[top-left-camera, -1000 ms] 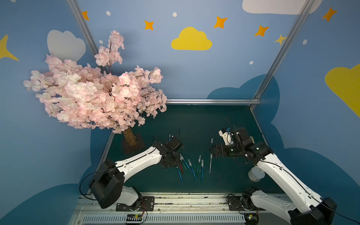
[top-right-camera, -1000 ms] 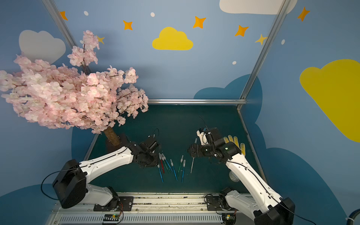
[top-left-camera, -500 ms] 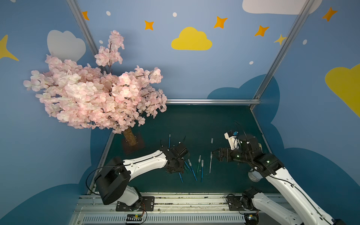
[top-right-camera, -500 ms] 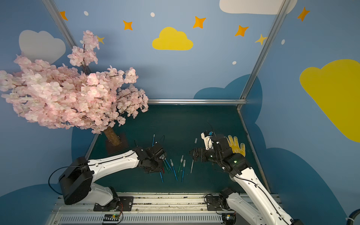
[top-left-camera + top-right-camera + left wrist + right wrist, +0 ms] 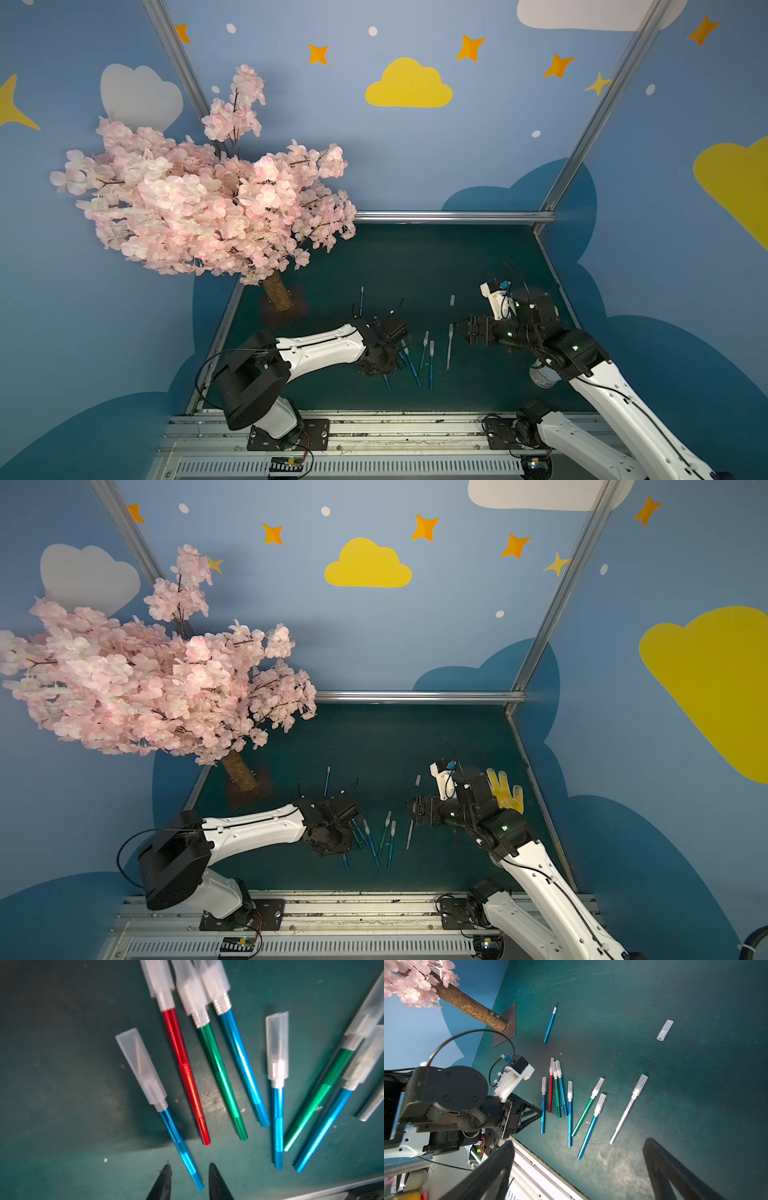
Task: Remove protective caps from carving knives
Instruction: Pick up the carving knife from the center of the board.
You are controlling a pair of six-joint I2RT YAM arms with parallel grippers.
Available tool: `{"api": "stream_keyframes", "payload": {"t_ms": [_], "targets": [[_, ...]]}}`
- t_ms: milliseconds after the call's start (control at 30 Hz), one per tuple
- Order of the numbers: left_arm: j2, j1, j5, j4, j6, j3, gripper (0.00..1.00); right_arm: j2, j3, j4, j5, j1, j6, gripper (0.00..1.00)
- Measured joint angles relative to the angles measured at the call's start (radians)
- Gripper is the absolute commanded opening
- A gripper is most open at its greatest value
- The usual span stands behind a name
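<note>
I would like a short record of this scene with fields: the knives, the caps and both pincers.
capped knives: eight, grouped on the green mat
uncapped knife: one, blue, lying apart near the tree base
loose cap: one, alone on the mat
left pincer: open, jaws either side of a blue handle, not gripping it
right pincer: open wide, empty

Both top views are lit evenly from above; the table [image 5: 457,257] is rendered dark. In the left wrist view, the carving knives [image 5: 188,1076] are softened by blur, glare streaks are shown along their handles, and a broad shadow is cast across the table.
</note>
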Motion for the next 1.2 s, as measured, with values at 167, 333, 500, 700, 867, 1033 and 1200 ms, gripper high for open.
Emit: {"api": "stream_keyframes", "payload": {"t_ms": [167, 333, 500, 700, 867, 1033, 1200], "targets": [[0.021, -0.003, -0.014, -0.004, -0.013, -0.001, 0.31, 0.0, 0.0, 0.0, 0.0, 0.0, 0.0, 0.96], [0.023, -0.004, -0.016, -0.005, -0.017, -0.001, 0.3, 0.0, 0.0, 0.0, 0.001, 0.0, 0.0, 0.96], [0.037, -0.005, -0.016, -0.004, -0.018, -0.001, 0.29, 0.0, 0.0, 0.0, 0.001, 0.0, 0.0, 0.96], [0.06, -0.005, -0.016, -0.002, -0.018, -0.001, 0.27, 0.001, -0.002, 0.0, -0.001, 0.0, 0.0, 0.97], [0.069, -0.005, -0.016, 0.002, -0.017, 0.0, 0.26, 0.001, -0.008, 0.0, -0.004, 0.0, 0.0, 0.96], [0.07, -0.006, -0.025, -0.005, -0.017, 0.0, 0.23, 0.003, -0.009, 0.001, -0.006, 0.0, 0.0, 0.96], [0.071, -0.011, -0.043, -0.013, -0.017, 0.001, 0.19, 0.005, -0.019, 0.008, -0.007, 0.0, 0.0, 0.96]]}}
